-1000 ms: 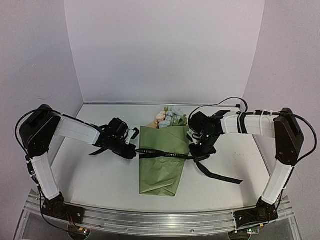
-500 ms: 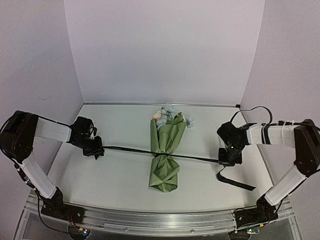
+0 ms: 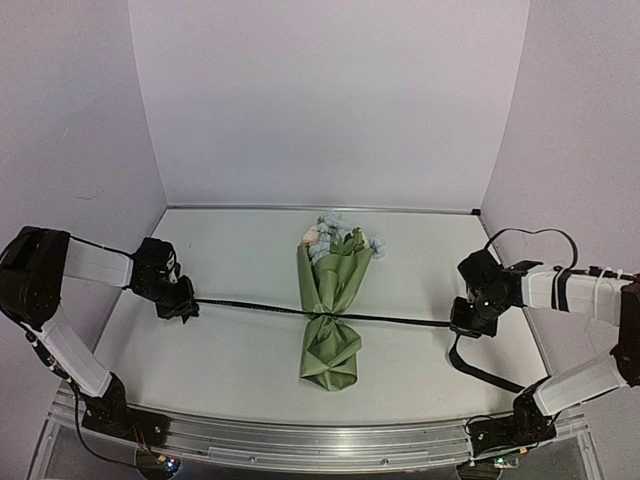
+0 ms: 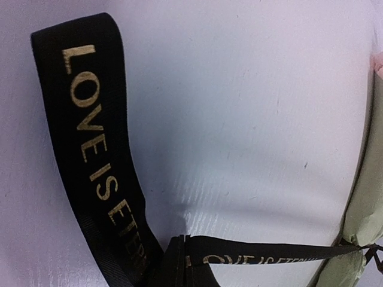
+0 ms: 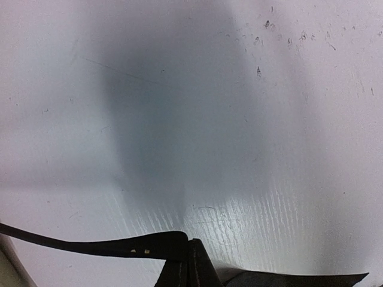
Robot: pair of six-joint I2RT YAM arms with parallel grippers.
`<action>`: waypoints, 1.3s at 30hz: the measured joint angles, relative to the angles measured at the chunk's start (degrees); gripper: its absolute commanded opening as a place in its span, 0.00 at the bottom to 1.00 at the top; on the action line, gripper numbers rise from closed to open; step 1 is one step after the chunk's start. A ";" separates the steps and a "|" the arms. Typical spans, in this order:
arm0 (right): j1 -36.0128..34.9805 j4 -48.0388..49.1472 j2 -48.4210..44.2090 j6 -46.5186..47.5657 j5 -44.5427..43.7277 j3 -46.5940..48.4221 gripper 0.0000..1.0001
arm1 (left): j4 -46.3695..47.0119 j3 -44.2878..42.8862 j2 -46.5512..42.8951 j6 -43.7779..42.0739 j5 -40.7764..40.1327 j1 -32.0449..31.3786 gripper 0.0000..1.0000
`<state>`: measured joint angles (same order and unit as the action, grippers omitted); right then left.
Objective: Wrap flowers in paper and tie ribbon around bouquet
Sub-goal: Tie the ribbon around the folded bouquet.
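Observation:
The bouquet (image 3: pixel 333 300) lies mid-table: pink and pale blue flowers (image 3: pixel 335 236) stick out of the far end of a cone of olive-green paper (image 3: pixel 330 350), which is pinched at its waist. The black ribbon (image 3: pixel 255 306) runs taut through that waist, from my left gripper (image 3: pixel 186 307) to my right gripper (image 3: pixel 460 324). Each gripper is shut on one end of the ribbon. In the left wrist view the lettered ribbon (image 4: pixel 269 252) leads off from the shut gripper (image 4: pixel 179 263) to the paper (image 4: pixel 365 197). In the right wrist view the ribbon (image 5: pixel 90 244) leaves the shut gripper (image 5: pixel 190 263) leftward.
A loose tail of ribbon (image 3: pixel 485 368) trails toward the near edge below my right gripper. Another tail (image 4: pixel 90 149) loops up beside the left gripper. Lilac walls (image 3: pixel 320 100) close in the white table (image 3: pixel 230 250) on three sides.
Both grippers have pulled apart toward the side walls, drawing the ribbon tight. The wide, flat paper has been cinched into a narrow cone with a pinched waist.

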<state>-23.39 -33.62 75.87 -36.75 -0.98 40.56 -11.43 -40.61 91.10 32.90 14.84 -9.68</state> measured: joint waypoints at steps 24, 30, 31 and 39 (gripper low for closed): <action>1.63 -3.50 -13.49 -0.57 1.97 -6.84 0.00 | -5.14 2.12 -11.01 -0.83 2.36 2.90 0.00; 1.63 -4.44 -14.13 0.53 4.22 -6.48 0.00 | -5.58 3.27 -11.01 -0.19 5.64 6.20 0.00; 1.63 -4.92 -14.07 0.78 4.50 -6.26 0.00 | -5.56 3.27 -11.01 -0.03 6.03 6.41 0.00; 0.71 -8.17 -7.79 3.16 6.19 -4.05 0.00 | -3.75 5.08 -10.27 0.50 7.78 7.63 0.00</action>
<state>-22.68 -41.79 68.08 -33.59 5.21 36.50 -15.19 -35.53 80.84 33.40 22.62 -2.05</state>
